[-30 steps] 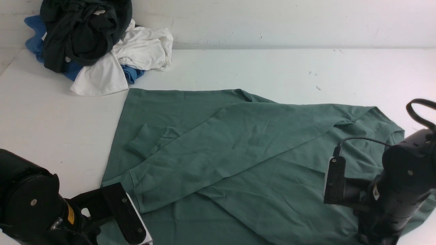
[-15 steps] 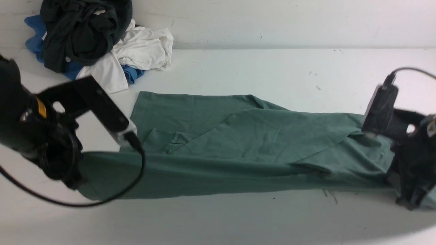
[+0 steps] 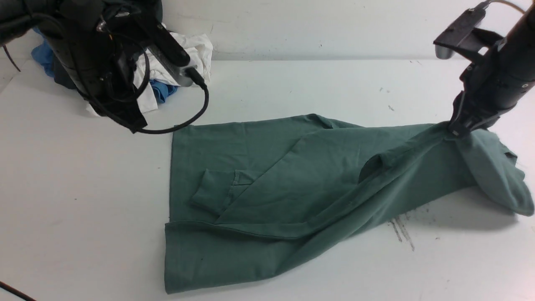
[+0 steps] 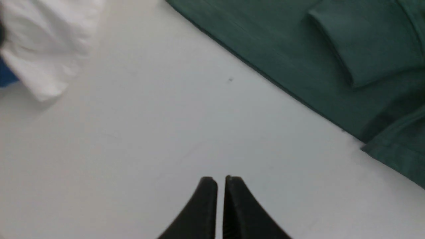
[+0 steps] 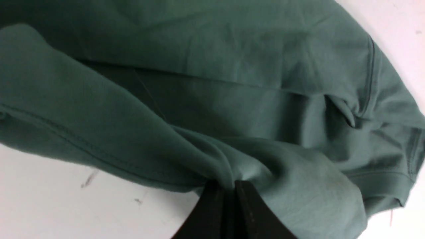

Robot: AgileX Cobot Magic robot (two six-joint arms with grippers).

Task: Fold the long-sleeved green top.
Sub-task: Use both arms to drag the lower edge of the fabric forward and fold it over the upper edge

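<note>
Top (image 3: 267,175), sage green, creased, right end pinched up

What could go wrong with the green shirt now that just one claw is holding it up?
Only the right gripper pinches the green top, by a small bunch of cloth, so it might slip out.
The rest lies on the table; pulling from one end could drag it and mess up the folded sleeve.
The left gripper is shut on nothing, and its loose cable hangs near the white garment and might snag.

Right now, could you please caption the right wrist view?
Right fingers pinch a bunched fold of the green top.
</note>
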